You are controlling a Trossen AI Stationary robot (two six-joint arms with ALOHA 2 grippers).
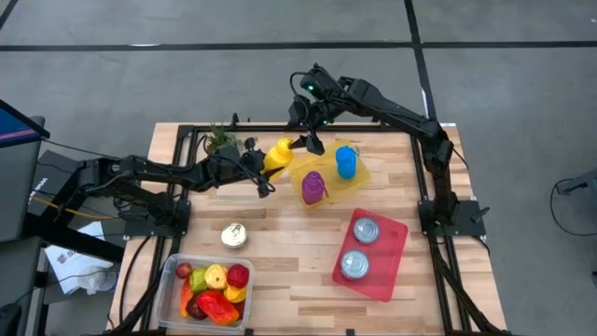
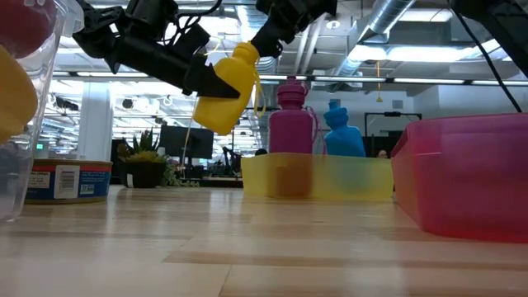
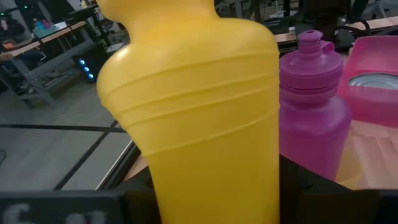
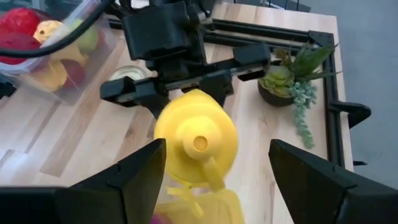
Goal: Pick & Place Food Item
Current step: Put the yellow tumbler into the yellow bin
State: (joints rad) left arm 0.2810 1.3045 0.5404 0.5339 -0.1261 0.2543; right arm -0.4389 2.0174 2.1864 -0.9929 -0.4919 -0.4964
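Note:
A yellow squeeze bottle (image 2: pixel 224 95) hangs tilted above the table, with my left gripper (image 1: pixel 261 173) shut on it. My right gripper (image 4: pixel 217 168) stands open over the bottle's cap (image 4: pixel 199 143), one finger on either side and clear of it. Just to the right, a purple bottle (image 1: pixel 313 187) and a blue bottle (image 1: pixel 346 161) stand upright in a shallow yellow tray (image 1: pixel 359 179). A clear bin (image 1: pixel 171 280) of toy fruit and vegetables sits at the near left. My left gripper pinches the yellow bottle's body (image 3: pixel 186 180) between its two fingers (image 2: pixel 210 82). It comes roughly level from the table's left, with the fingers lying across the bottle. The bottle is lifted clear of the table, and its cap (image 2: pixel 246 54) leans up toward the right.
A red tray (image 1: pixel 392 271) with two tins lies at the near right. A single tin (image 1: pixel 233 235) stands on the wood near the bin, and a small potted plant (image 1: pixel 221 140) sits at the far left. Bare wood lies between the bin and the red tray.

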